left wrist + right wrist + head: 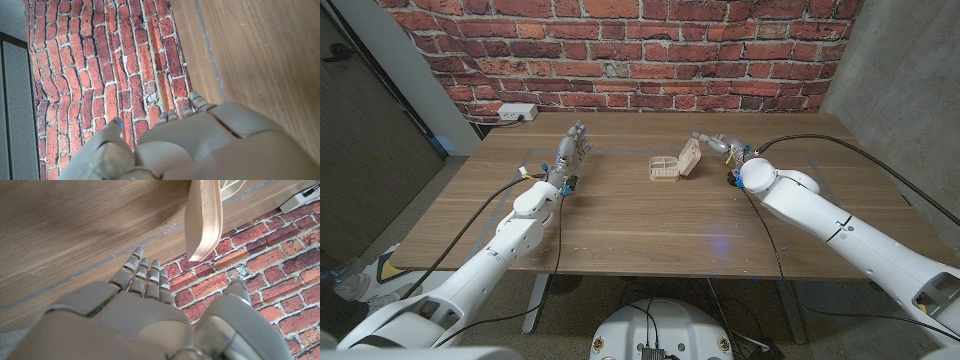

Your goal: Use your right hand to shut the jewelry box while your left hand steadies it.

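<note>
The jewelry box [674,165] stands open near the middle of the wooden table [650,225], with its lid [690,157] raised and tilted toward the right side. The right hand [718,146] is just beside this lid; its fingers [145,277] are stretched out together and hold nothing. In the right wrist view the lid's edge [204,217] is just beyond the fingertips; I cannot tell if they touch it. The left hand [574,146] is well apart from the box, on the left side of the table, with fingers extended and holding nothing. Behind the table is a brick wall [620,50], with a white power strip [516,113] at the far left edge.
</note>
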Available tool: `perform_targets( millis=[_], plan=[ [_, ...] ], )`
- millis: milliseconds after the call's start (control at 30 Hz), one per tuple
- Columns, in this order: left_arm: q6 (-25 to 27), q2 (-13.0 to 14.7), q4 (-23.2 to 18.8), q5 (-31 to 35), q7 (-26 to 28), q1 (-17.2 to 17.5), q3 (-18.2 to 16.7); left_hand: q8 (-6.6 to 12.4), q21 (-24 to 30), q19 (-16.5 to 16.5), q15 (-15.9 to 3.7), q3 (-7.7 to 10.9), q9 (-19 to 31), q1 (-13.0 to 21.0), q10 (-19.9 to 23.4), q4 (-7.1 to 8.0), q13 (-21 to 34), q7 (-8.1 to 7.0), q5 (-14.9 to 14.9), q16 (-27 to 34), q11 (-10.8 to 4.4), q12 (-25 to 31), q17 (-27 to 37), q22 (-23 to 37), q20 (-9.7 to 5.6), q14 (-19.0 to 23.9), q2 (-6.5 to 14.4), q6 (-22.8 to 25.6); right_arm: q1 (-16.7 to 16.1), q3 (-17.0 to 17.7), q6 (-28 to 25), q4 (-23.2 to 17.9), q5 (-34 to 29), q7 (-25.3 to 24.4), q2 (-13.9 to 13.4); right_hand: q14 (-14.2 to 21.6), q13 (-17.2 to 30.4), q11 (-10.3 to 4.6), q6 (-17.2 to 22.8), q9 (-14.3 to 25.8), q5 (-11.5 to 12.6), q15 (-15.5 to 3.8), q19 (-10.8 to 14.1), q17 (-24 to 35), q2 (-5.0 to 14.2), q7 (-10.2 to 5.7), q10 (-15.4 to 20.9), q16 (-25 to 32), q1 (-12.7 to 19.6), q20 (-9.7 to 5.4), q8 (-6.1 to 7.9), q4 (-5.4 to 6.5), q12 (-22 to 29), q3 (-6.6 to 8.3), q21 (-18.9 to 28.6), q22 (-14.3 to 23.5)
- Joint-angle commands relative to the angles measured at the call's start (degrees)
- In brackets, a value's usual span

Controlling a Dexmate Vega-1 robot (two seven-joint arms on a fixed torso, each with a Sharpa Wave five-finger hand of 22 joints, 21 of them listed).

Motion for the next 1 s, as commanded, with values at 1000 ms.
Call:
perform_targets(
  millis=[1000],
  plan=[
    [-0.63, 0.05, 0.64, -0.46, -0.55, 0.17, -0.36, 0.27, -0.44, -0.42, -2.41, 0.26, 0.31, 0.21, -2.57, -0.09, 0.11, 0.11, 0.37, 0.27, 0.08, 0.32, 0.28, 0.18, -2.52, -3.08, 2.33, -3.03, 13.90, -17.35, -19.33, -2.94, -13.44, 10.27, 0.25, 8.32, 0.16, -1.67, 6.60, 0.16, 0.53, -2.65, 5.45, 0.13, 2.82, -2.15, 6.00, 0.46, 3.42, -1.27, 1.17, -1.20, 1.25, 1.64, 1.12, 0.38]
  ],
)
